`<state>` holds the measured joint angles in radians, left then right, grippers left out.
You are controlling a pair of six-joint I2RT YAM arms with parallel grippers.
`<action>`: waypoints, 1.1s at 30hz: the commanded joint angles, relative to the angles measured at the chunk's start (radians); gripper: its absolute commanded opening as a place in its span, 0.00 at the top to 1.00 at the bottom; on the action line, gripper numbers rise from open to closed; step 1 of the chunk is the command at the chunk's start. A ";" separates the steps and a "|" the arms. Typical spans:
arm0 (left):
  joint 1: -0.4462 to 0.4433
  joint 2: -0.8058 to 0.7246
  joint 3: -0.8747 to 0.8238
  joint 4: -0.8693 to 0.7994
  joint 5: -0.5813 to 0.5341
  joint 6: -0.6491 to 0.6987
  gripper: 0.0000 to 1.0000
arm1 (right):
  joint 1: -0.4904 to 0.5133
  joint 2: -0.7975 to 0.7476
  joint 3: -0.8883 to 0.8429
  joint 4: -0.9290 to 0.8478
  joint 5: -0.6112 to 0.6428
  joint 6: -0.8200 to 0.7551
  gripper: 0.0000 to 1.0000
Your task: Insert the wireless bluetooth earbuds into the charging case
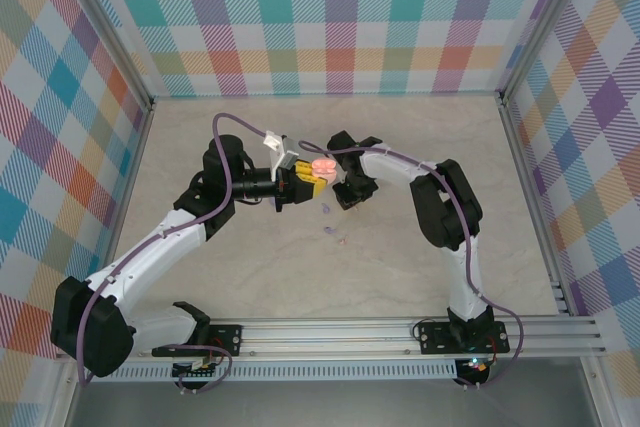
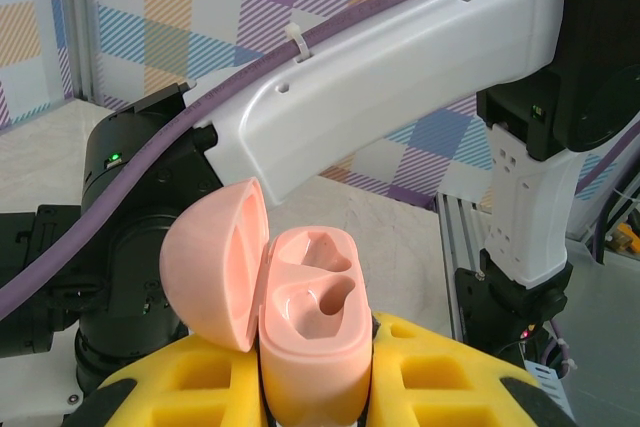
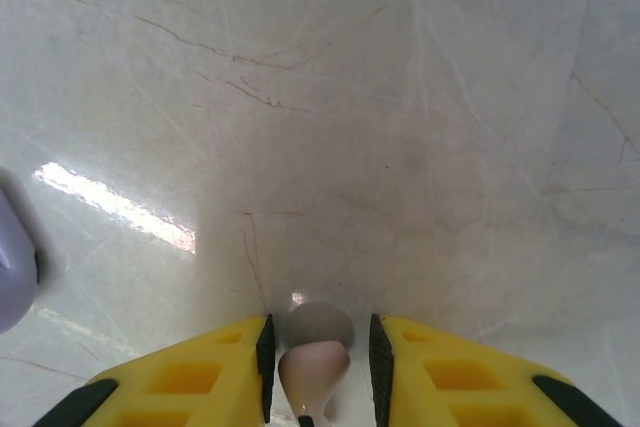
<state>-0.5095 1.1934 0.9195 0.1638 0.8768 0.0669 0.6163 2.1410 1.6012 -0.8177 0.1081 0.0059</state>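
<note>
Pale earbud [image 3: 314, 365] is flanked by narrow-set right gripper [image 3: 320, 335] fingers, grip unconfirmed, long axis along them. Open charging case [image 2: 310, 317] is held clamped in left gripper [image 2: 315, 357], just left.

A pale cream, marble-patterned tabletop [image 1: 510, 207] crossed by thin brown veins is seen as the working surface. It is enclosed on 3 sides by upright wall panels printed with a pastel plaid of teal, purple, orange, yellow and pink [image 1: 330, 17]. The panels are framed by silver aluminium posts [image 1: 112, 32], and a ribbed silver aluminium rail [image 1: 330, 332] is laid along the near edge. A bright streak of reflected light [image 3: 115, 209] is shown on the glossy surface.
</note>
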 commanded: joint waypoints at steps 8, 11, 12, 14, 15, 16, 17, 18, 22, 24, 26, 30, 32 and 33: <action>-0.015 -0.018 -0.006 0.029 0.002 -0.003 0.84 | 0.007 0.054 0.006 -0.032 0.038 0.042 0.73; -0.014 -0.019 -0.003 0.026 0.001 -0.002 0.84 | -0.008 0.052 0.007 -0.035 0.035 0.072 0.74; -0.015 -0.018 -0.003 0.025 0.000 -0.002 0.84 | -0.014 0.049 0.004 -0.034 0.029 0.082 0.74; -0.015 -0.017 -0.003 0.025 0.000 -0.002 0.84 | -0.025 0.042 -0.002 -0.031 0.020 0.095 0.74; -0.015 -0.017 -0.004 0.023 0.000 -0.001 0.84 | -0.031 0.038 -0.005 -0.030 0.016 0.104 0.74; -0.015 -0.016 -0.003 0.023 0.000 -0.002 0.84 | -0.037 0.033 -0.007 -0.028 0.012 0.110 0.74; -0.015 -0.016 -0.004 0.023 -0.002 -0.002 0.84 | -0.043 0.029 -0.012 -0.025 0.012 0.120 0.74; -0.015 -0.016 -0.004 0.023 -0.003 -0.003 0.84 | -0.050 0.022 -0.016 -0.022 0.007 0.131 0.74; -0.015 -0.012 -0.003 0.023 -0.010 -0.006 0.84 | -0.084 -0.010 -0.050 0.006 -0.030 0.173 0.74; -0.015 -0.009 -0.004 0.019 -0.018 -0.006 0.84 | -0.104 -0.030 -0.070 0.025 -0.055 0.190 0.74; -0.015 -0.005 -0.005 0.017 -0.024 -0.005 0.84 | -0.122 -0.046 -0.088 0.040 -0.075 0.206 0.74; -0.015 0.017 -0.005 0.007 -0.055 -0.007 0.84 | -0.159 -0.082 -0.134 0.080 -0.127 0.230 0.74; -0.015 0.030 -0.003 0.001 -0.076 -0.011 0.84 | -0.180 -0.102 -0.163 0.110 -0.165 0.247 0.74; -0.015 0.039 -0.004 -0.003 -0.090 -0.014 0.84 | -0.193 -0.118 -0.183 0.131 -0.187 0.256 0.73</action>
<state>-0.5095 1.2114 0.9195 0.1604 0.8249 0.0666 0.4549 2.0628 1.4708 -0.7151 -0.0406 0.2150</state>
